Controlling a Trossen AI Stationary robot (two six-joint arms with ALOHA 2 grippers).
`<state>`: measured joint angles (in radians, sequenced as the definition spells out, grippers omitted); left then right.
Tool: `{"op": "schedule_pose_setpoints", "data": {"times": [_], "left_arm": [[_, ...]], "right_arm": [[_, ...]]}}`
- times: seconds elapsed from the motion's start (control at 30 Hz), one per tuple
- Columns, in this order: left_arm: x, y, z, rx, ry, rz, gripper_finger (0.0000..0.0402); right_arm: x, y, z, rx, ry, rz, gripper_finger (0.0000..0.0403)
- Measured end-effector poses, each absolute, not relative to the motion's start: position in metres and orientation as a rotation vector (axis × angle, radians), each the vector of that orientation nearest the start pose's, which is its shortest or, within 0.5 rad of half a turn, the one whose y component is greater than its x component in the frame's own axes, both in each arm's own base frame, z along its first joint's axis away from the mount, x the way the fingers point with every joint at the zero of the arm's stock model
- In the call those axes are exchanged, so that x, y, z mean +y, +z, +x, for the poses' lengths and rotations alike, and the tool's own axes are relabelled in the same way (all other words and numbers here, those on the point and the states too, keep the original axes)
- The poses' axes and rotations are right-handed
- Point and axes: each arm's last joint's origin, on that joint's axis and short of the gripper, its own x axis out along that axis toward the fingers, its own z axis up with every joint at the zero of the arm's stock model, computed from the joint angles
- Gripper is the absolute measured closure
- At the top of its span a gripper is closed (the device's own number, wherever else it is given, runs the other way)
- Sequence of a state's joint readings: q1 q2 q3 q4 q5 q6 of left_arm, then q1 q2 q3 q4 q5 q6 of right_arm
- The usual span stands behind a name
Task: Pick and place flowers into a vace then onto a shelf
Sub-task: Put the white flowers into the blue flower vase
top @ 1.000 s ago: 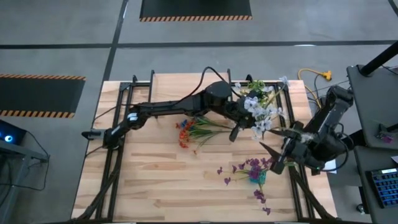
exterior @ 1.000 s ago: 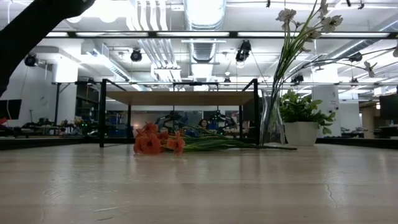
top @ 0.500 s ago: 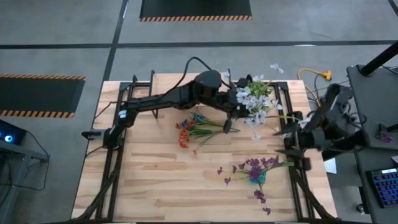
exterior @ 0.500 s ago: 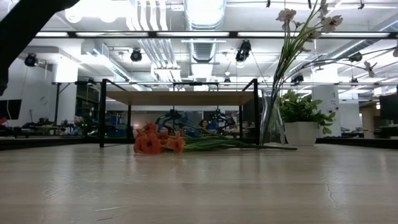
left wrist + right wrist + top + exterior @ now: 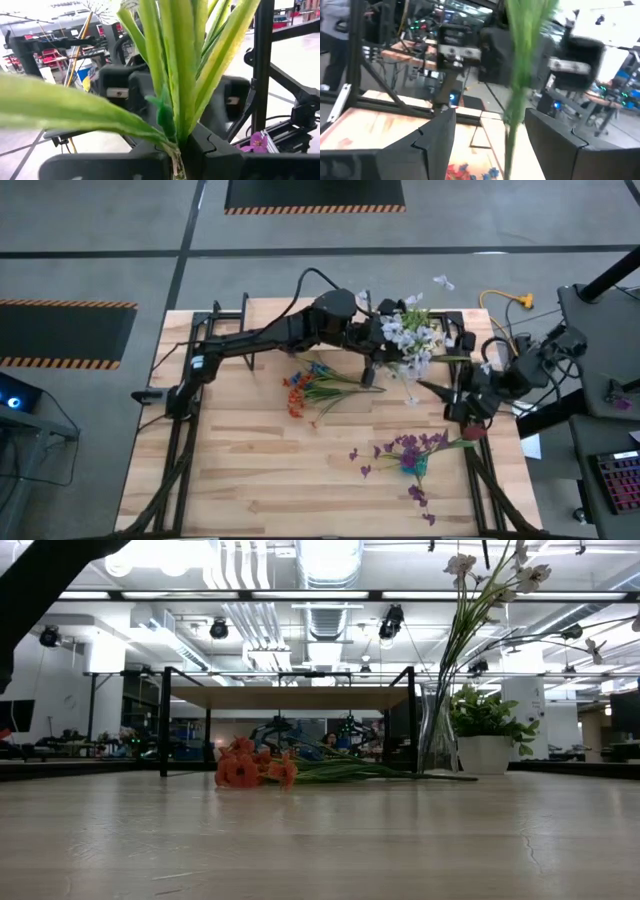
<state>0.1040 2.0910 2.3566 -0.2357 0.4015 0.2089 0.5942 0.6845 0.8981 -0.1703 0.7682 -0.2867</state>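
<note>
Leafy potted plant [image 5: 487, 735] beside a yellow cable [image 5: 503, 301].

Pale matt wood table [image 5: 250, 470]; clear, seemingly glass vase [image 5: 437, 730].

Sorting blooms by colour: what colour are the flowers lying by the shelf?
Orange flowers, clearest in the low view.

The wooden tabletop [image 5: 250, 470] carries orange flowers [image 5: 296, 393], purple flowers [image 5: 405, 452], the shelf [image 5: 290, 697] and, seemingly, a glass vase [image 5: 437, 735] beside a potted plant [image 5: 486, 730].
</note>
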Motion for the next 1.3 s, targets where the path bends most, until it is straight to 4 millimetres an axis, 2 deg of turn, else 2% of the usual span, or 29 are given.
{"op": "schedule_pose_setpoints", "data": {"times": [0.43, 0.57, 0.73, 1.0, 1.2, 1.3], "left_arm": [[0.036, 0.455, 0.468, -0.066, -0.300, 0.216, 0.0402], [0.034, 0.455, 0.468, -0.062, -0.303, 0.214, 0.0402], [0.033, 0.455, 0.468, -0.065, -0.303, 0.215, 0.0402], [0.033, 0.455, 0.468, -0.060, -0.306, 0.197, 0.0399], [0.033, 0.455, 0.468, -0.062, -0.307, 0.185, 0.0374], [0.033, 0.455, 0.468, -0.062, -0.307, 0.186, 0.0352]], "right_arm": [[0.062, 0.400, 0.147, 0.099, -0.220, -0.264, 0.0172], [0.064, 0.402, 0.152, 0.132, -0.252, -0.264, 0.0184], [0.063, 0.405, 0.152, 0.137, -0.282, -0.249, 0.0219], [0.061, 0.404, 0.150, 0.135, -0.329, -0.232, 0.0297], [0.060, 0.407, 0.150, 0.126, -0.341, -0.219, 0.0377], [0.060, 0.407, 0.150, 0.126, -0.341, -0.220, 0.0390]]}}
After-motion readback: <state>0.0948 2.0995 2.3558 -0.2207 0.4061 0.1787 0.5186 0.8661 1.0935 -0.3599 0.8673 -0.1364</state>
